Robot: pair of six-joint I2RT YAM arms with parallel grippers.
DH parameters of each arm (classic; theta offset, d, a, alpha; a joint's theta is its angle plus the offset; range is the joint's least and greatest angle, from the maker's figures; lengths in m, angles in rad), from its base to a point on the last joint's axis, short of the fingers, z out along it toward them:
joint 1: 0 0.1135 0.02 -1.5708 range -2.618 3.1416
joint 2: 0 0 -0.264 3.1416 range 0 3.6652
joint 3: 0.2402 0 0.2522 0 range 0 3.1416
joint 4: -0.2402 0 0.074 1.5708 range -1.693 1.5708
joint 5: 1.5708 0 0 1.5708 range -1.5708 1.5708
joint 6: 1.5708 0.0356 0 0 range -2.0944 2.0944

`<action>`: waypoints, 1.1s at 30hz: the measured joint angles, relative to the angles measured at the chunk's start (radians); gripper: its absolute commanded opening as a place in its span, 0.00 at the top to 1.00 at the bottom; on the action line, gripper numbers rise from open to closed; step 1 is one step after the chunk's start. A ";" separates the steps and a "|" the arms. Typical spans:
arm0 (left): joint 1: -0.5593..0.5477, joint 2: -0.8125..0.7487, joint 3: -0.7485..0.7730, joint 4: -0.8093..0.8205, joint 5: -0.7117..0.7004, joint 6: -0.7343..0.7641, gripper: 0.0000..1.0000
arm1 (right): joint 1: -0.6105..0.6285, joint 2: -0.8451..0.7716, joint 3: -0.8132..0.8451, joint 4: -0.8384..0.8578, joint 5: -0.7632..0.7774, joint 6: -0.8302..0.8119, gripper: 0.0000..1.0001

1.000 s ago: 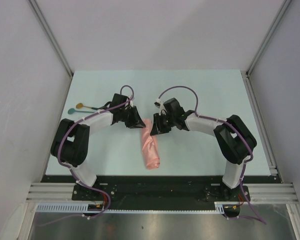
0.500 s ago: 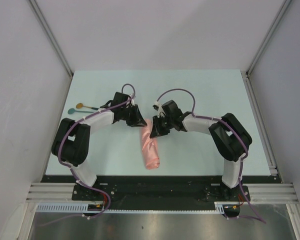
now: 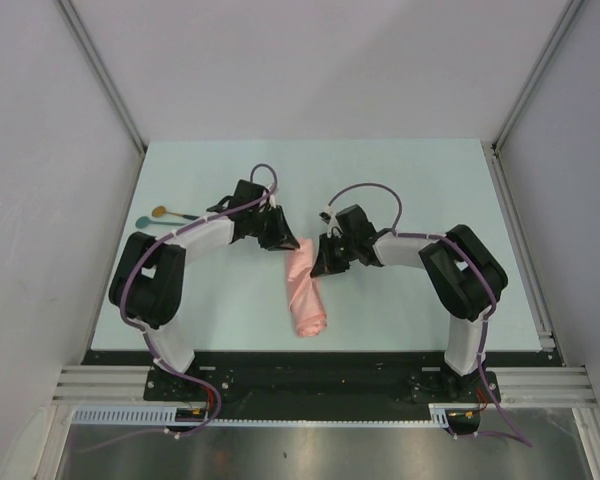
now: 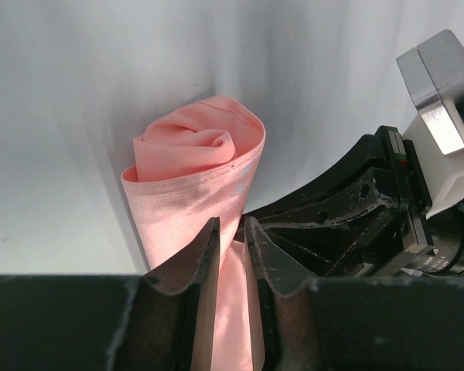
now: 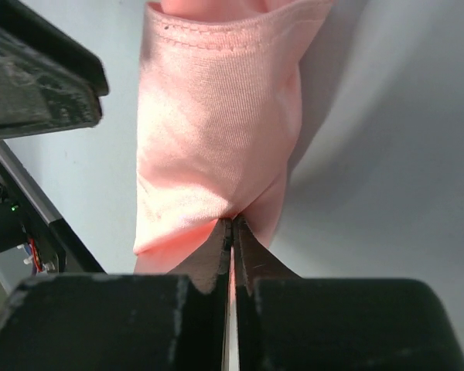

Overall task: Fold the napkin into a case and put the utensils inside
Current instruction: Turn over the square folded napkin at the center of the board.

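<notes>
The pink napkin (image 3: 306, 298) lies in the middle of the bench (image 3: 430, 180). It is rolled up into a long thin tube. One end points toward the bottoms of the arms and rests flat. The other end sits between the two arms, and there the roll is open and curls round inside.

The left jaws reach in from the left and hover just above the cloth, nearly shut and empty. Pink shows in the thin gap between them. The right jaws reach in from the right and are squeezed tight on a fold at the napkin's edge.

The two spoons (image 3: 152, 216) lie side by side, far off to the left, well apart from the napkin.
</notes>
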 measured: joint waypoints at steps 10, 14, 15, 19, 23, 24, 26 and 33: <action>-0.042 0.082 0.108 -0.028 -0.006 -0.005 0.76 | -0.030 -0.025 -0.054 0.058 0.004 0.008 0.98; -0.057 0.133 0.147 -0.029 -0.005 -0.006 0.76 | -0.037 -0.027 -0.067 0.071 0.003 0.013 0.76; -0.060 0.145 0.154 -0.032 -0.006 -0.006 0.76 | -0.038 -0.028 -0.069 0.072 0.003 0.017 0.73; -0.063 0.193 0.192 -0.049 -0.007 -0.005 0.77 | -0.040 -0.053 -0.090 0.068 0.007 0.023 0.65; -0.063 0.224 0.204 -0.052 -0.007 -0.005 0.77 | -0.037 -0.130 -0.136 0.048 0.014 0.024 0.64; -0.063 0.229 0.204 -0.053 -0.008 -0.005 0.77 | -0.034 -0.153 -0.151 0.049 0.014 0.026 0.64; -0.063 0.235 0.204 -0.054 -0.008 -0.005 0.77 | -0.023 -0.193 -0.189 0.060 0.006 0.040 0.64; -0.063 0.239 0.204 -0.057 -0.008 -0.004 0.77 | 0.090 -0.232 -0.331 0.143 -0.018 0.127 0.65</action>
